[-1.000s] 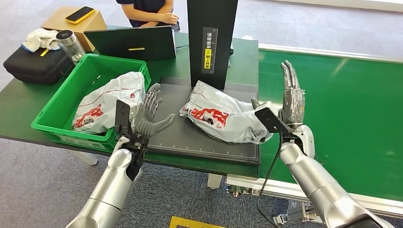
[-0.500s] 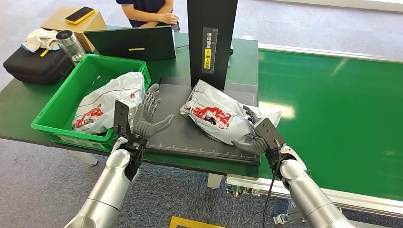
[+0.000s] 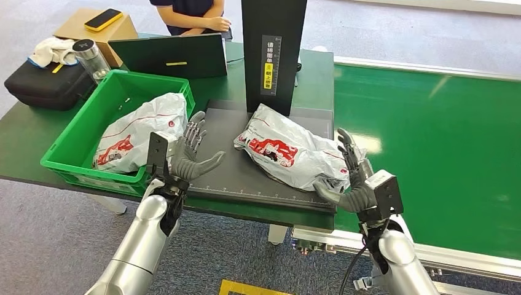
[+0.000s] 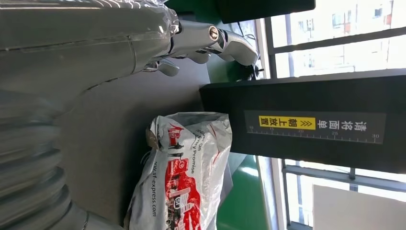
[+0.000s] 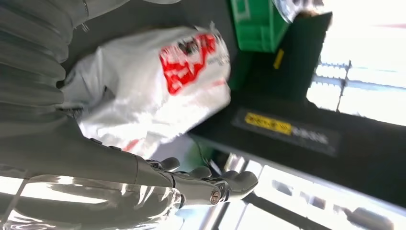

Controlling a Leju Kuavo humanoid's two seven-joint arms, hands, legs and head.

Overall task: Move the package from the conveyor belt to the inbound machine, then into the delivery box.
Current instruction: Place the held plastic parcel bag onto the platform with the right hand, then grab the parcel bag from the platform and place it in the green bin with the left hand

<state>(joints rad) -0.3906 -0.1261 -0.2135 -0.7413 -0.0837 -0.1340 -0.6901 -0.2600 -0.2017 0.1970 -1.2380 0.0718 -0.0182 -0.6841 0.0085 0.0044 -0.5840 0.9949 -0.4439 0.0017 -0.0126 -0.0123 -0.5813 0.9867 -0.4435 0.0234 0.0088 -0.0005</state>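
Grey carpet floor is seen under a green table (image 3: pixel 24 144) w/ the black inbound machine (image 3: pixel 272 52) taken as landmark. White/red package (image 3: pixel 289 153) is laid on the machine's dark base plate (image 3: pixel 230 166), right at the foot of its upright post. Right hand (image 3: pixel 350 181) is held just beside the package's end away from the post, fingers spread, nothing gripped. Left hand (image 3: pixel 191 153) is raised over the plate's opp. edge, fingers apart, empty. Green delivery box (image 3: pixel 77 132), w/ another parcel (image 3: pixel 144 132) inside, is set beside the machine; conveyor belt (image 3: pixel 442 141) is on its other side.
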